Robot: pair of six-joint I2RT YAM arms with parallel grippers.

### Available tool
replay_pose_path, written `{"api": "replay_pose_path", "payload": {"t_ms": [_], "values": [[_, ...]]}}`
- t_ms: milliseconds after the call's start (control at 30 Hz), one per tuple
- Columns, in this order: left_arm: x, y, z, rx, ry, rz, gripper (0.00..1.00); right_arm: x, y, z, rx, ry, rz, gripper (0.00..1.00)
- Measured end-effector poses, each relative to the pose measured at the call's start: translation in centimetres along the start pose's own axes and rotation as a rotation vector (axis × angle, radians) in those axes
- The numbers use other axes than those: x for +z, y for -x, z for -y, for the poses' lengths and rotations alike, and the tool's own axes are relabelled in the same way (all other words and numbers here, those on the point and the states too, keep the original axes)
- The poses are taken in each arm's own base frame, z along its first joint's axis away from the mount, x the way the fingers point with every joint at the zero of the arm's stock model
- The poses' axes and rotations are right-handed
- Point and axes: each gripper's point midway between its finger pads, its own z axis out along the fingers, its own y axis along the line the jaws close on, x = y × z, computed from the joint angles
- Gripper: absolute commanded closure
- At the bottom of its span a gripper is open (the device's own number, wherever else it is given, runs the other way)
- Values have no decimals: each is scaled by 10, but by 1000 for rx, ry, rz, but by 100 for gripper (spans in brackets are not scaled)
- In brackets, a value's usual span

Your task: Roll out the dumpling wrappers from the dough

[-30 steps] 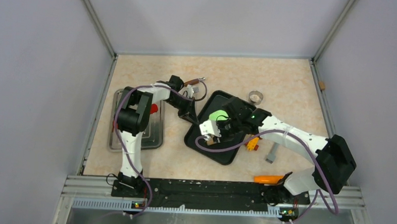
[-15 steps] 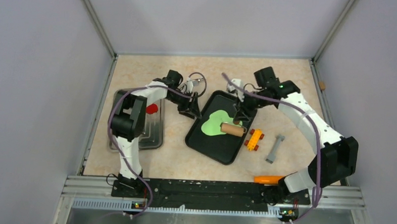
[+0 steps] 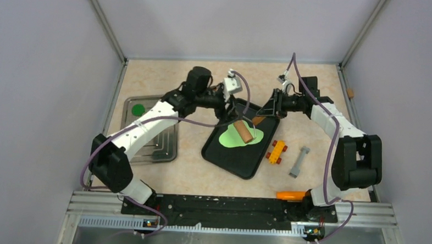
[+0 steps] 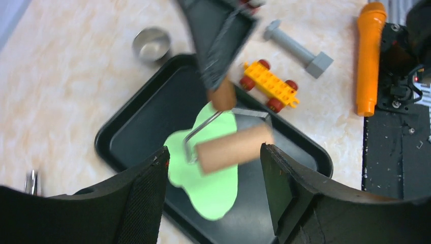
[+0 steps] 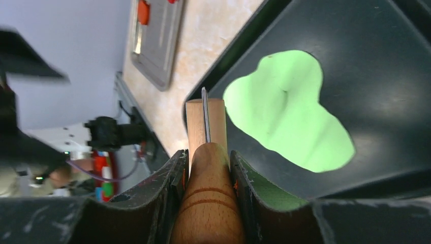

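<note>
The dough (image 3: 236, 137) is a flat lime-green blob in the black tray (image 3: 229, 161), also in the wrist views (image 4: 206, 183) (image 5: 289, 109). A wooden roller (image 3: 244, 131) is held in the air above it. My right gripper (image 3: 265, 114) (image 5: 207, 157) is shut on the roller's wooden handle (image 5: 208, 203) over the tray's far right corner. My left gripper (image 3: 227, 110) (image 4: 213, 152) hangs open above the tray's far edge, with nothing between its fingers and the roller barrel (image 4: 234, 148) below them. No lime-green dumpling wrappers are in view.
A silver tray (image 3: 157, 147) at the left holds a darker green round disc (image 3: 139, 109). A metal ring cutter (image 4: 151, 44) stands beyond the black tray. A yellow toy car (image 3: 277, 151), a grey bolt (image 3: 299, 161) and an orange tool (image 3: 291, 195) lie to its right.
My left gripper has left the tray's left edge, risen over its far edge and opened. My right gripper has pulled back to the far right corner with the roller, now angled in the air above the flattened dough.
</note>
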Motion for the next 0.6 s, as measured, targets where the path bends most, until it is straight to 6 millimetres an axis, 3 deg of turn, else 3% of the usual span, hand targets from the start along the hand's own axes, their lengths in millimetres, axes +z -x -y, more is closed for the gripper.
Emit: {"api": "replay_pose_path", "payload": {"t_ms": [67, 133, 367, 600], "values": [[21, 8, 27, 122, -60, 9, 31, 4, 4, -4, 68, 35, 14, 100], [32, 5, 35, 151, -81, -1, 31, 6, 11, -11, 100, 71, 32, 100], [75, -32, 11, 125, -32, -79, 31, 5, 27, -30, 128, 167, 71, 100], [87, -30, 3, 127, 4, -81, 35, 7, 23, -25, 158, 170, 76, 100]]}}
